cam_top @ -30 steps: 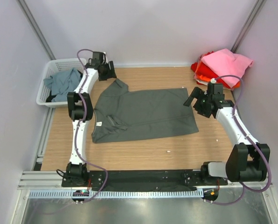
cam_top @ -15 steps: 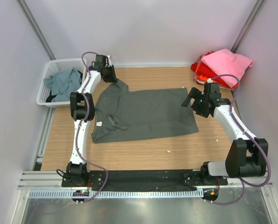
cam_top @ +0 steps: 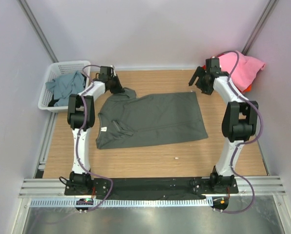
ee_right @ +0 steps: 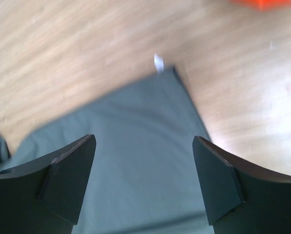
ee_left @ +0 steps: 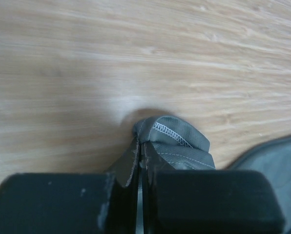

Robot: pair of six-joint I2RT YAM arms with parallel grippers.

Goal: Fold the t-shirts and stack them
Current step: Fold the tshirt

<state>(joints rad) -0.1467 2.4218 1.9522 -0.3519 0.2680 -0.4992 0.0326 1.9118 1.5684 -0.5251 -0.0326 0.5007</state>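
Observation:
A dark charcoal-grey t-shirt point(cam_top: 153, 119) lies spread flat on the wooden table. My left gripper point(cam_top: 120, 87) is at its far left corner, shut on a bunched, stitched fold of the charcoal cloth point(ee_left: 175, 141); the jaws point(ee_left: 141, 152) press together with fabric pinched between them. My right gripper point(cam_top: 197, 80) hovers open over the shirt's far right corner point(ee_right: 135, 117), its fingers point(ee_right: 143, 141) wide apart with nothing between them. A pink t-shirt point(cam_top: 245, 68) tops a pile at the back right, partly hidden by the right arm. A teal-grey t-shirt point(cam_top: 65, 87) lies in the basket.
A white lattice basket point(cam_top: 57, 67) stands at the back left, off the table's edge. A strip of orange cloth point(ee_right: 267, 2) shows at the top of the right wrist view. Walls close in on both sides and the back.
My left gripper shifted slightly right and closed on the shirt's far left corner. My right arm swung from the shirt's right edge to its far right corner, staying open.

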